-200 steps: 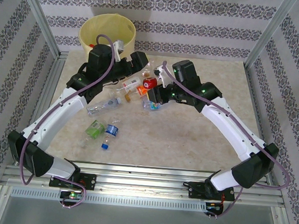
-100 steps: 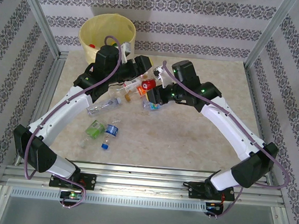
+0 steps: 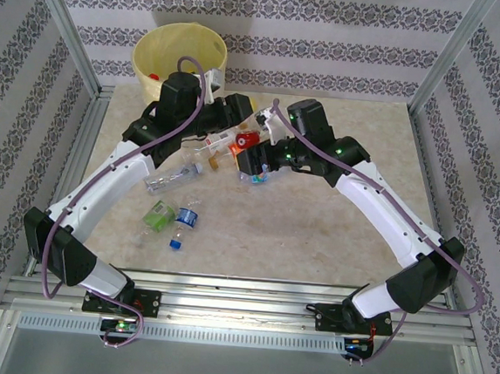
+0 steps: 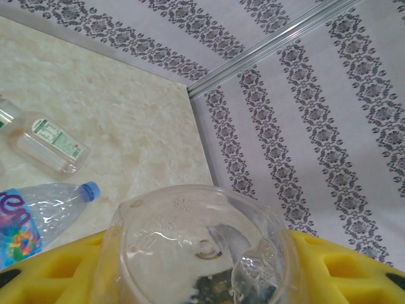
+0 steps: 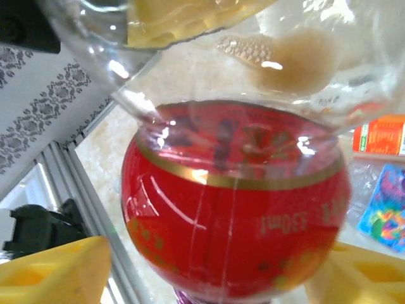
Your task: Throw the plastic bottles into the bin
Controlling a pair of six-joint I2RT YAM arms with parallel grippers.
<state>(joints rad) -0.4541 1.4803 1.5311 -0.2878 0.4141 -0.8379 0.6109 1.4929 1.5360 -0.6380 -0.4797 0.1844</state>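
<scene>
L gripper (image 4: 197, 269): yellow pads (image 4: 50, 269) clamped on both sides of a clear bottle (image 4: 196, 240), base end toward cam. Beyond it, a blue-cap bottle (image 4: 44, 215) and a small green-label bottle (image 4: 47, 142) lie on the table (image 4: 126, 114). R gripper (image 5: 209, 272): jaws apart. A red-label bottle (image 5: 234, 209) sits between them, w/ a gap at one pad. Overhead: both grippers are at the mid-table bottle cluster (image 3: 236, 146). Bin (image 3: 147, 60) is at the far-L corner, just behind the L arm.
</scene>
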